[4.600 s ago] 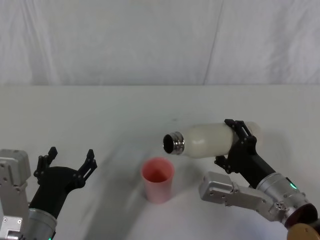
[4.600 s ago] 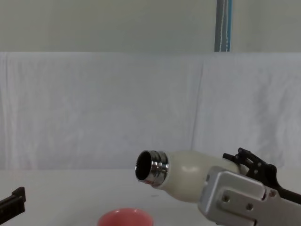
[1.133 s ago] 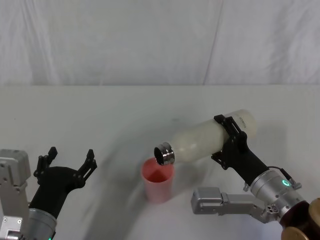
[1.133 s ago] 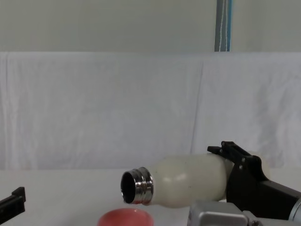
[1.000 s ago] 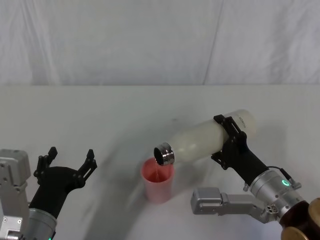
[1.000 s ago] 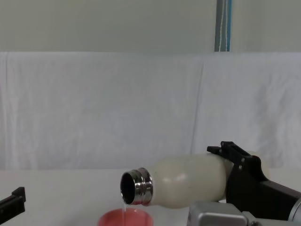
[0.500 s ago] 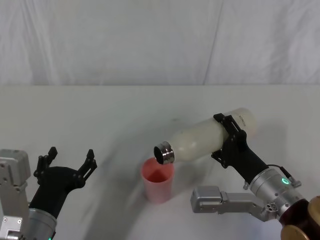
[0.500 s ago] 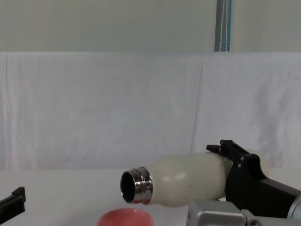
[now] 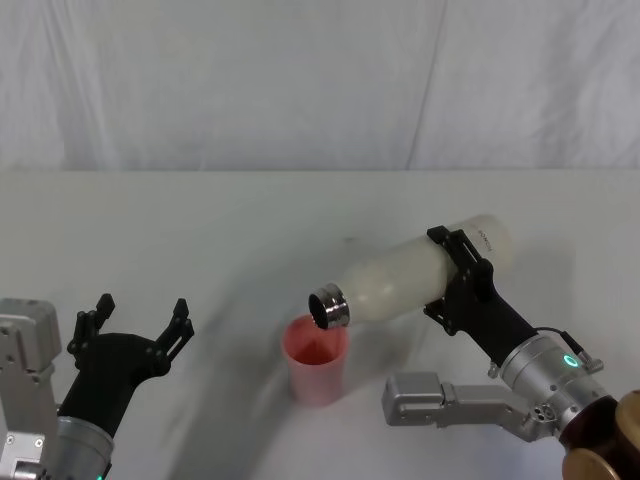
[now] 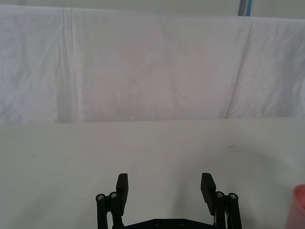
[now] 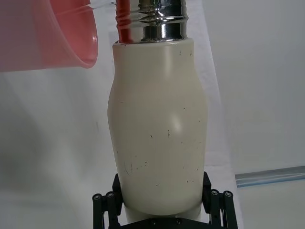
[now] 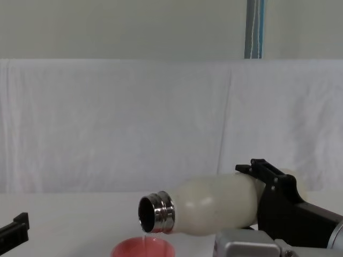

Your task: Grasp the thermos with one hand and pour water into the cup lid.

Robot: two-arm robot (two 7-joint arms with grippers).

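Observation:
My right gripper (image 9: 441, 273) is shut on the lower body of the cream-white thermos (image 9: 400, 282), which it holds tipped with the steel neck pointing down and left. The open mouth hangs just above the rim of the salmon-pink cup lid (image 9: 316, 360), which stands upright on the table. In the chest view a thin thread of water falls from the thermos (image 12: 214, 206) into the cup lid (image 12: 143, 248). The right wrist view shows the thermos (image 11: 157, 129) between the black fingers (image 11: 107, 198), with the cup lid (image 11: 52, 33) beyond its neck. My left gripper (image 9: 141, 305) rests open at the near left.
The white table (image 9: 200, 230) is backed by a white cloth (image 9: 300, 80). From the left wrist view, the left gripper (image 10: 164, 183) faces bare tabletop, with the cup lid (image 10: 299, 205) at the edge.
Over the last seconds the thermos swung left and tipped down over the cup lid. The trickle seen a second ago paused half a second ago and runs again now. The left arm has not moved.

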